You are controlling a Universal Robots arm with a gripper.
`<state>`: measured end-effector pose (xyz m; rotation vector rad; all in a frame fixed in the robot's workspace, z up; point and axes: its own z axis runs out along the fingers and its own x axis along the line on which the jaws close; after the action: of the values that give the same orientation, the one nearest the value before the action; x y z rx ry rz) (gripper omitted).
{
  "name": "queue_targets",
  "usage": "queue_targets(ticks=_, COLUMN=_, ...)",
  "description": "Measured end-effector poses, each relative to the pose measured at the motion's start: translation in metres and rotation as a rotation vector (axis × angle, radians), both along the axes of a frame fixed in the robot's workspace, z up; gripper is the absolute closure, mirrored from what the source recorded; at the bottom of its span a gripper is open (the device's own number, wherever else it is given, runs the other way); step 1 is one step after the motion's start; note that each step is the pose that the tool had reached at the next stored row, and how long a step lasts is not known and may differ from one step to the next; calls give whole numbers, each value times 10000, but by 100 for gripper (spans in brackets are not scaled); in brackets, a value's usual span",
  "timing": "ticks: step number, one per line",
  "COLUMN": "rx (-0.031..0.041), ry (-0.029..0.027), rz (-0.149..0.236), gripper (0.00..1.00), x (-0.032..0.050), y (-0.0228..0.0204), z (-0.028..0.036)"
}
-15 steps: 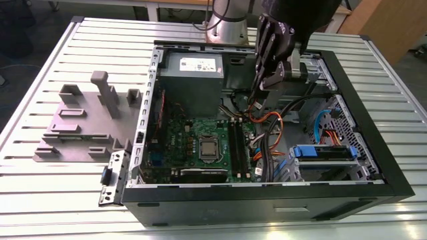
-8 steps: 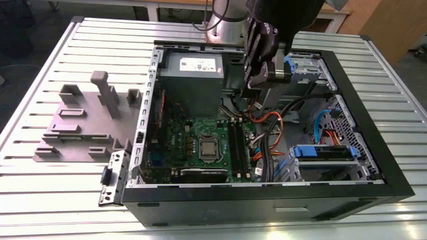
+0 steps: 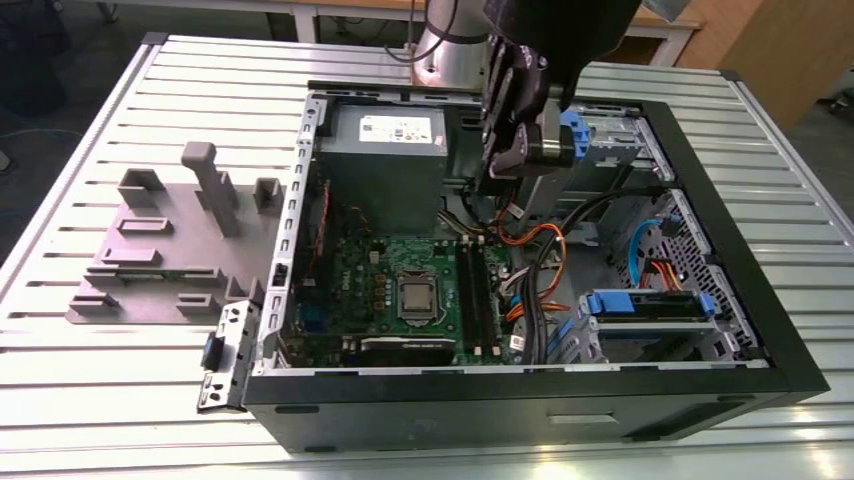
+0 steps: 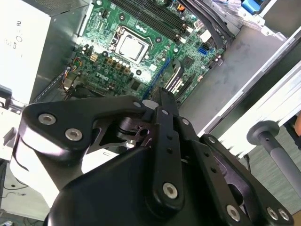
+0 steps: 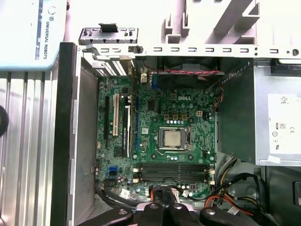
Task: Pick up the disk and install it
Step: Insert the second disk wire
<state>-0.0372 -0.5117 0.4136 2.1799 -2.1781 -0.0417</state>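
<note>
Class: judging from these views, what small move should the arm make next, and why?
Probably a slow, short shift toward the drive cage, pausing to check alignment. In the exterior view the gripper hangs over the open case beside what looks like the disk, blue-railed, with orange cables just below.

A slatted metal table (image 3: 120, 390) carries an open computer case (image 3: 534, 400) and a grey fixture (image 3: 174, 250).

The arm (image 3: 534, 60) is black above a silvery round base. Its end effector (image 4: 160, 141) is built of matte black linkage plates joined by round silver screws, over a white housing.
</note>
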Motion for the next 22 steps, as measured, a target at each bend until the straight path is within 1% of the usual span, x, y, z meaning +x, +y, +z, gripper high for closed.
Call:
queue_targets(ticks=5, rx=1, ry=0, rz=0, gripper=89, x=-24, y=0, z=-2)
queue_targets(ticks=8, rx=4, ry=-1, rz=1, gripper=89, x=-4, y=0, z=-4)
queue_targets(ticks=16, rx=1, ry=0, rz=0, gripper=89, x=9, y=0, z=-2)
queue_targets(ticks=18, rx=1, ry=0, rz=0, gripper=89, x=34, y=0, z=-3)
queue_targets(ticks=22, rx=1, ry=0, rz=1, gripper=89, x=41, y=0, z=-3)
